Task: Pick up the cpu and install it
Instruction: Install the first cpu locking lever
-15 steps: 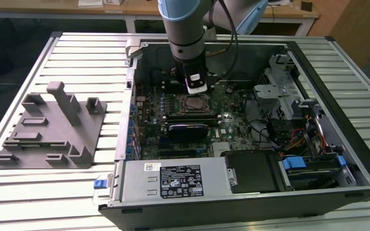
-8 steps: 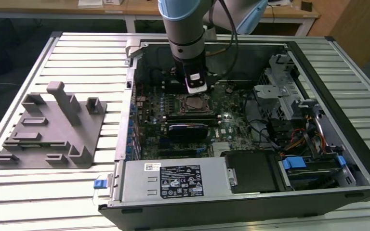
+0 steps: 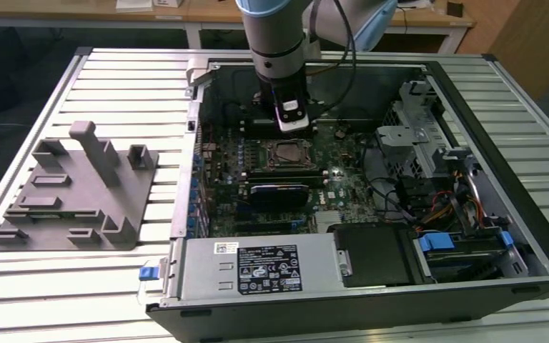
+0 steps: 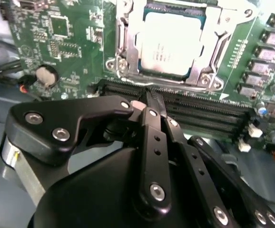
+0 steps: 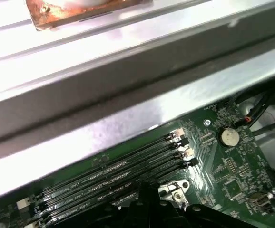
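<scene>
Table (image 3: 112, 78): ribbed metal top, fills most of the exterior view; wooden benches run along the top edge behind it.
Case (image 3: 532, 236): open PC tower lying on its side, centre to right of the exterior view, inside facing up.
Arm (image 3: 277, 36): comes down from top centre of the exterior view into the upper part of the case.
Fixture (image 3: 74, 193): grey plastic block with upright posts, left of the exterior view, on the table, well apart from the case.
Power supply (image 3: 255, 268): silver box with a label, lower centre of the exterior view, at the near edge of the case.
Board (image 3: 351, 189): green motherboard on the case floor; also upper left in the second wrist view (image 4: 75, 52).
RAM slots (image 4: 204, 111): long black rows across the middle of the second wrist view, between socket and gripper; in the first wrist view (image 5: 109, 180) they run along the lower left.
Socket (image 3: 284, 155): centre of the exterior view, just below the gripper; metal frame at top centre of the second wrist view (image 4: 213, 52).
Cpu (image 4: 168, 42): silvery plate, lying flat inside the socket frame, top centre of the second wrist view.
Gripper (image 4: 152, 100): black, fingertips pressed together with nothing between them, over the RAM slots, just beside the socket, apart from the cpu.
Coin cell (image 5: 229, 137): round, right of the first wrist view, on the board.
</scene>
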Motion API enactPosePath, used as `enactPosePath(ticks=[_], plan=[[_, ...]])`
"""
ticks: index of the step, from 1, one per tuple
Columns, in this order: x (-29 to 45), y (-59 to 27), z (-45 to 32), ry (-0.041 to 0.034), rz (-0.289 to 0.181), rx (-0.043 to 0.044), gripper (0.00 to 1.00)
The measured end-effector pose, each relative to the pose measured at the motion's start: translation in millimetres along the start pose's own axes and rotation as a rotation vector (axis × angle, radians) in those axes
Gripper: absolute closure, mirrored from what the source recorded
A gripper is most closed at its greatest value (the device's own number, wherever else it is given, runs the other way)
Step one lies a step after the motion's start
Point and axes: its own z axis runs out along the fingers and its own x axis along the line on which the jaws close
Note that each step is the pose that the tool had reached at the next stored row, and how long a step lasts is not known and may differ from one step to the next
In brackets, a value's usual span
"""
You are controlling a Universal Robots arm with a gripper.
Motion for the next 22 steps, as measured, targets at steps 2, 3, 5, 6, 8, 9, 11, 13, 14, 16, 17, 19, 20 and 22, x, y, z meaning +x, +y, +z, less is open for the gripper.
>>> enactPosePath(ticks=[2, 3, 5, 6, 8, 9, 11, 13, 14, 16, 17, 19, 20, 22], plan=[[-0.6, 1.1, -4.7, -0.0001, 0.000, 0.0003, 0.89], [-0.8, 1.6, -6.5, -0.0001, 0.001, 0.0004, 0.89], [-0.9, 1.8, -7.3, -0.0003, 0.001, 0.0001, 0.89], [-0.9, 1.8, -7.3, -0.0003, 0.001, 0.0001, 0.89], [-0.9, 1.8, -7.3, -0.0005, 0.001, 0.0001, 0.89], [-0.9, 1.8, -7.3, -0.0005, 0.001, 0.0002, 0.89], [-0.8, 1.8, -7.4, -0.0016, 0.001, 0.0027, 0.89], [-0.9, 1.8, -7.2, -0.0067, -0.002, 0.0163, 0.89], [-1.0, 1.8, -7.1, -0.0106, -0.004, 0.0280, 0.89], [-1.0, 1.8, -6.8, -0.0190, -0.009, 0.0526, 0.89], [-1.0, 1.8, -6.6, -0.0230, -0.012, 0.0648, 0.89], [-1.2, 1.8, -6.4, -0.0296, -0.016, 0.0877, 0.89], [-1.2, 1.8, -6.2, -0.0317, -0.018, 0.0977, 0.89], [-1.4, 1.8, -6.0, -0.0323, -0.020, 0.1168, 0.89]])
